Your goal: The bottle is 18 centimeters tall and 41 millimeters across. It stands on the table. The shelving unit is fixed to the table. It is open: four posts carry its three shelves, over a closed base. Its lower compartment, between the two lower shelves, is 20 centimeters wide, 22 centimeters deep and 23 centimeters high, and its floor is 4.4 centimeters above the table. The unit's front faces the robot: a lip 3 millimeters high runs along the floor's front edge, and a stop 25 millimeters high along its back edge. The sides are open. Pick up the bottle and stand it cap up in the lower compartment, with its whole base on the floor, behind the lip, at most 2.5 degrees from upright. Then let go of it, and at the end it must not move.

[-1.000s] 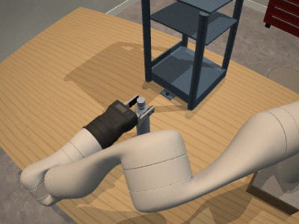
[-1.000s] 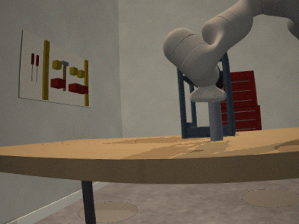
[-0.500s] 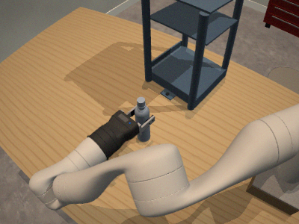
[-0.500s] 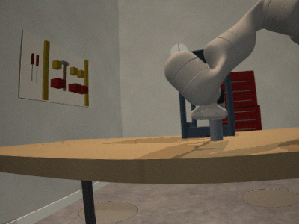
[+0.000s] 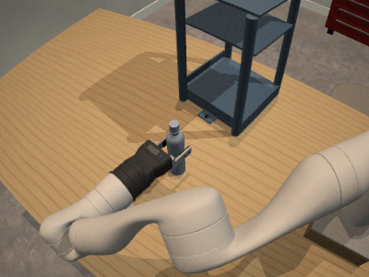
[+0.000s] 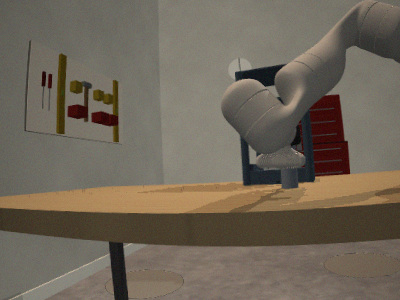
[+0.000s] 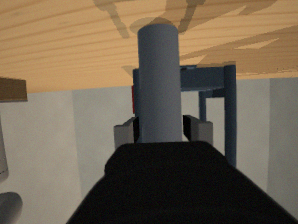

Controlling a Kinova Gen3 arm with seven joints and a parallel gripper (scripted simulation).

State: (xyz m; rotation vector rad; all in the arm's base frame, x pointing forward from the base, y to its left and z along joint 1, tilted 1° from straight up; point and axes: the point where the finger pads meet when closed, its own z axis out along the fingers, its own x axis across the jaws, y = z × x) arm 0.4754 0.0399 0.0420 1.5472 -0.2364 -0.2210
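Observation:
The grey-blue bottle stands upright on the wooden table, in front of the dark blue shelving unit. My gripper is open, and lies level with the bottle's body. One finger stands on each side of the bottle, with small gaps showing in the wrist view. The bottle's base rests on the table. In the exterior view the arm hides most of the bottle. The lower compartment's floor is bare.
A small bracket sits on the table at the unit's front. The arm's elbow hangs over the near table edge. A red drawer cabinet stands beyond the table.

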